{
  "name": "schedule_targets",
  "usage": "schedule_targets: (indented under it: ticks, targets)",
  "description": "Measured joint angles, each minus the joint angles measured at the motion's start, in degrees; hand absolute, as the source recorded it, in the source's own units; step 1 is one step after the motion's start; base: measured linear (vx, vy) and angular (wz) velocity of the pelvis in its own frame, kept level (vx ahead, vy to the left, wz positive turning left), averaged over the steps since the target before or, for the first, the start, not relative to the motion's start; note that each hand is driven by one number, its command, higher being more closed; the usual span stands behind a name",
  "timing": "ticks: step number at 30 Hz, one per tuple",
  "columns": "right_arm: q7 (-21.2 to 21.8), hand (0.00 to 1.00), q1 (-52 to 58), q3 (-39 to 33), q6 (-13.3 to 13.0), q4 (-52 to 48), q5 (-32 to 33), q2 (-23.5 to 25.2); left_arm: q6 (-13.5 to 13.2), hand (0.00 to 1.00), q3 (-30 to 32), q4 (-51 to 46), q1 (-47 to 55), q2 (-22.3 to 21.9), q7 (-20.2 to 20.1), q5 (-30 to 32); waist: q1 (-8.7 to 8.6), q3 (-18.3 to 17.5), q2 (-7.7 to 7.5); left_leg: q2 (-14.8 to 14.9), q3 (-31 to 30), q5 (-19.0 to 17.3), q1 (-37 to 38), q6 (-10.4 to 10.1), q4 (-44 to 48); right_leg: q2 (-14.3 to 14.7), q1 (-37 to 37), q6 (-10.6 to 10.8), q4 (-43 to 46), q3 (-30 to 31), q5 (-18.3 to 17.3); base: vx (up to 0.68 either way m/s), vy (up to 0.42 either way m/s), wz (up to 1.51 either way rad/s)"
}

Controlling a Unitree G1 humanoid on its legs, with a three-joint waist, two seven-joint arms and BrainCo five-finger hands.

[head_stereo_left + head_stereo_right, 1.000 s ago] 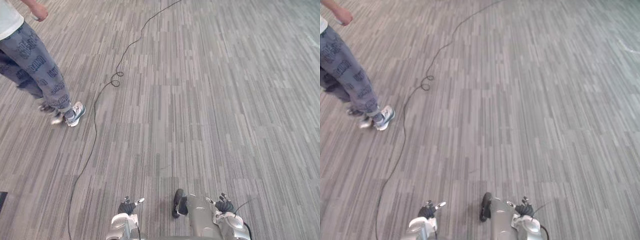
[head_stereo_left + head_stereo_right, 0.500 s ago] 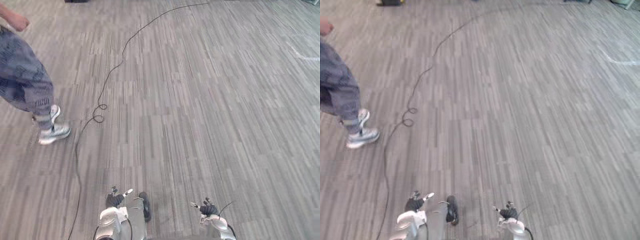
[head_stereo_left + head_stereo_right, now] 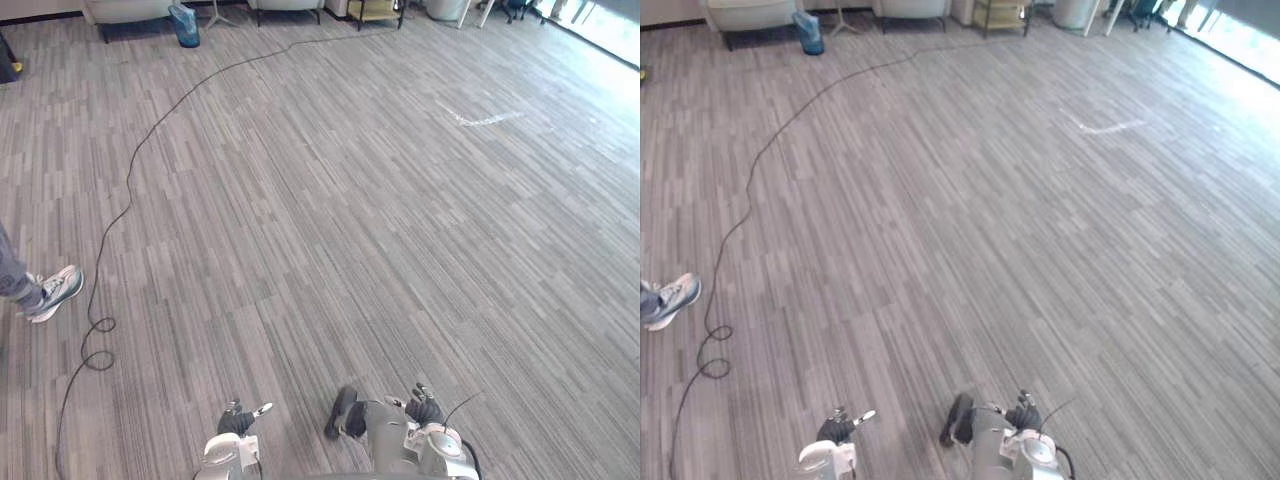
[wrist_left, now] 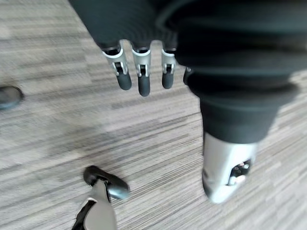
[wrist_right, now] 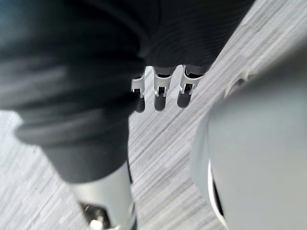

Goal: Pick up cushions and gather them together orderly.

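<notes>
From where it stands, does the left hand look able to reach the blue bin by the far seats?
Probably not. The left hand hangs low at the robot's side, open and empty, while the blue bin stands far off across a long stretch of floor.

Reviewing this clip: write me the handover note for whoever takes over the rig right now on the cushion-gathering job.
Left hand: open, fingers straight, holding nothing, hanging over the carpet.
Right hand: open, fingers straight, holding nothing.
Cushions: none in either hand, and I cannot place any from these views. Pale seats stand at the far wall beside a blue container; that end is probably worth checking.
Done: nothing picked up or gathered, as far as can be seen.
Left: find the cushions, pick them up, set them together in order.
Mind the person's shoe on the robot's left.
</notes>
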Motion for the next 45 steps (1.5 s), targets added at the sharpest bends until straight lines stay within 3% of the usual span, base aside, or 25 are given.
schedule_targets:
  ticks: [2,3,5,7,10,13,14,16,18,20,21,23,24,28,30,31,32,33,34,35,36,38,41,43,45]
  targets:
    - [-0.09,0.0,-0.18,-0.24,0.09,-0.78,0.01,-0.6,0.16,0.0,1.84,-1.05,-0.43,-0.92,-0.04,0.19,0.12,1.45,2.72,6.46,-7.5,11.37,-9.5,5.26,24.47,4.15,4.7,-0.08,-1.08,1.09,-3.95,0.69,-0.215,-0.55]
    - [-0.32,0.0,-0.62,-0.12,0.33,-0.77,0.06,-1.05,0.34,0.0,2.64,-2.17,0.33,-1.79,-0.05,0.19,0.57,2.7,4.27,8.92,-10.36,10.62,-15.73,4.49,38.49,7.41,9.53,-0.79,-3.13,3.89,-5.83,0.56,-0.045,-0.88]
    - [-0.49,0.0,-1.31,0.73,0.92,0.72,0.21,-0.71,0.44,0.0,2.57,-4.08,0.35,-1.12,-0.14,0.12,1.22,3.51,3.34,8.22,-11.16,6.41,-21.8,4.16,45.18,8.44,15.14,-1.13,-5.42,6.94,-7.6,0.49,0.001,-0.9]
    - [-0.58,0.0,-0.83,2.21,1.28,1.11,0.25,-0.07,-0.06,0.0,2.5,-6.04,0.92,-0.69,-0.16,-0.01,2.16,3.55,1.44,5.92,-10.64,2.83,-28.38,4.75,41.95,8.46,21.11,0.04,-9.73,10.64,-8.14,0.47,0.006,-0.9]
    - [-0.76,0.0,-0.58,3.9,1.77,1.7,0.25,0.65,-1.32,0.0,2.83,-8.41,2.19,-0.83,-0.15,-0.36,3.74,3.2,1.34,2.22,-11.45,1.46,-36.9,5.26,23.87,8.29,28.71,1.93,-15.57,17.54,-9.8,0.63,0.128,-1.05]
    - [-0.98,0.0,-0.75,5.07,1.75,2.77,0.2,1.24,-1.92,0.0,5.13,-8.98,3.9,-1.54,-0.1,-1.9,4.69,2.6,1.49,-1.39,-14.33,7.62,-40.68,3.78,0.68,7.04,33.68,5.36,-17.8,23.93,-13.42,0.65,0.29,-1.04]
    - [-0.98,0.0,-0.7,5.89,1.84,3.34,0.18,1.36,-2.07,0.0,5.07,-9.05,3.8,-1.32,-0.15,-2.76,6.04,1.89,0.4,-2.07,-15.01,13.48,-40.69,4.59,1.52,5.77,34.56,6.0,-17.89,26.53,-15.05,0.87,0.432,-1.18]
    - [-0.6,0.0,-0.42,7.13,2.19,3.74,0.04,2.45,-2.0,0.0,5.11,-8.93,3.58,0.04,-0.2,-2.5,6.72,-0.61,-2.83,-3.87,-13.33,10.86,-40.91,7.18,5.44,3.01,33.96,6.82,-15.54,30.39,-14.4,0.73,0.359,-0.88]
    - [-0.45,0.0,-0.29,6.6,2.03,3.19,-0.04,2.46,-1.79,0.0,5.14,-7.96,3.52,1.3,-0.05,-2.75,6.79,-1.01,-4.82,-4.44,-9.18,5.41,-36.88,9.25,8.68,0.61,28.92,11.22,0.93,32.61,-11.9,0.7,0.358,-0.58]
    - [-0.4,0.0,-0.16,6.51,1.4,2.89,-0.04,2.38,-1.51,0.0,5.05,-5.86,2.85,1.64,0.22,-3.27,6.32,-0.72,-4.62,-5.57,-7.6,2.49,-30.1,10.13,7.72,-0.86,21.44,18.43,21.8,31.56,-7.39,0.55,0.247,-0.6]
    - [-0.36,0.0,0.08,6.47,1.09,2.67,-0.03,2.34,-1.27,0.0,4.93,-4.7,2.52,1.49,0.23,-3.28,5.99,-0.26,-3.74,-5.6,-7.46,1.31,-26.87,9.94,6.49,-1.27,19.39,18.5,27.4,29.6,-7.26,0.64,0.244,-0.65]
    - [-0.07,0.0,1.2,6.42,0.88,1.52,-0.18,2.38,-0.57,0.0,4.84,-2.56,2.04,0.96,0.26,-3.25,5.51,-0.08,-2.16,-5.64,-4.35,-0.08,-17.78,9.56,0.52,-3.28,11.96,15.17,34.31,22.01,-8.56,0.53,0.186,-0.74]
    - [0.03,0.0,1.19,6.39,0.77,0.07,-0.35,2.42,-0.5,0.0,4.86,-2.09,1.64,0.82,0.23,-3.22,5.01,0.41,-1.31,-5.66,-3.12,-1.13,-13.59,8.53,-2.93,-4.15,7.17,13.03,32.87,16.53,-9.43,0.44,0.127,-0.67]
    - [0.16,0.0,0.07,3.67,0.31,-0.24,-1.51,2.34,-0.31,0.0,4.41,-0.94,1.31,1.26,0.18,-3.03,2.87,0.6,-1.9,-6.02,-0.85,-2.19,-5.39,6.87,-8.53,-4.13,0.77,10.03,13.21,4.26,-8.57,0.43,0.047,-0.2]
    - [0.09,0.0,0.16,2.47,0.33,-0.09,-2.26,2.04,-0.33,0.0,2.16,-1.04,1.51,1.0,0.01,-1.23,2.46,0.44,-2.2,-8.19,-1.62,-2.52,0.2,6.23,-12.33,-1.9,0.15,8.28,-2.12,6.16,-1.34,0.66,-0.046,0.26]
    - [0.09,0.0,0.23,2.56,0.38,0.1,-2.26,1.86,-0.34,0.0,2.21,-1.11,1.58,0.98,-0.02,-0.85,2.41,0.2,-2.52,-8.71,-2.11,-2.68,1.3,5.93,-12.61,-1.82,0.2,6.31,-2.55,7.14,0.79,0.76,-0.112,0.32]
    - [0.31,0.0,0.01,3.06,0.5,-0.03,-2.29,0.92,-0.25,0.0,2.38,-0.9,1.43,-0.03,-0.03,-0.01,1.98,-0.03,-1.66,-7.94,-4.28,-3.16,3.23,5.09,-11.23,-1.03,0.28,2.2,1.58,8.31,2.61,0.53,-0.122,0.16]
    - [0.36,0.0,-0.01,3.01,0.54,0.17,-2.29,0.23,-0.29,0.0,2.2,-1.0,1.9,-0.91,-0.15,0.25,1.99,-1.47,0.32,-5.62,-6.06,-3.01,1.1,4.81,-5.82,-0.52,0.44,2.75,2.94,7.79,-0.53,0.62,-0.184,0.12]
    - [0.36,0.0,0.03,2.98,0.68,0.17,-2.31,0.04,-0.32,0.0,2.13,-1.17,1.91,-1.32,-0.27,0.27,1.95,-1.84,0.93,-3.98,-7.46,-2.86,-1.46,4.77,0.69,0.06,1.07,2.91,3.29,7.58,-2.15,0.46,-0.179,0.03]
    - [0.39,0.0,-0.17,2.99,0.86,-0.29,-2.24,-0.16,-0.3,0.0,2.7,-1.29,1.53,-1.94,-0.36,0.28,1.5,-1.4,2.95,-0.02,-10.52,0.19,-7.93,4.17,16.42,2.15,3.13,2.64,2.72,7.29,-4.39,0.65,-0.252,-0.25]
    - [0.28,0.0,-0.86,3.26,1.14,-0.13,-2.16,-0.7,-0.21,0.0,3.22,-1.97,1.74,-2.37,-0.45,0.27,1.68,-0.55,4.61,4.17,-13.53,9.12,-14.77,5.02,32.65,5.09,6.58,1.89,1.24,7.99,-6.13,0.53,-0.166,-0.49]
    - [-0.05,0.0,-1.0,3.51,1.65,0.74,-1.73,-0.69,-0.19,0.0,3.92,-2.86,2.16,-2.2,-0.63,0.25,2.66,0.36,5.39,7.26,-14.37,7.08,-20.64,4.07,45.37,7.66,12.5,0.38,-0.17,9.97,-8.97,0.59,-0.054,-0.8]
    - [-0.16,0.0,0.01,4.33,1.86,1.41,-0.38,0.05,-0.57,0.0,3.77,-5.3,3.18,-0.87,-1.24,0.18,3.06,0.43,2.38,5.71,-12.84,2.82,-30.42,4.6,41.78,7.78,21.8,1.52,-6.42,13.54,-11.31,0.49,-0.018,-0.49]
    - [-0.33,0.0,0.29,4.55,2.26,1.44,0.13,0.25,-0.66,0.0,3.91,-6.36,4.1,-0.74,-1.24,0.09,3.42,0.42,2.12,3.58,-11.94,2.12,-35.62,4.8,31.24,7.83,26.39,2.52,-10.54,15.84,-11.94,0.57,0.059,-0.55]
    - [-0.39,0.0,0.16,4.68,2.32,1.47,0.13,0.43,-1.28,0.0,5.07,-6.92,4.47,-1.38,-1.12,-0.97,4.36,0.4,2.04,-0.1,-12.9,3.7,-37.97,4.14,12.22,6.99,29.77,3.92,-13.03,19.39,-13.37,0.54,0.142,-0.79]
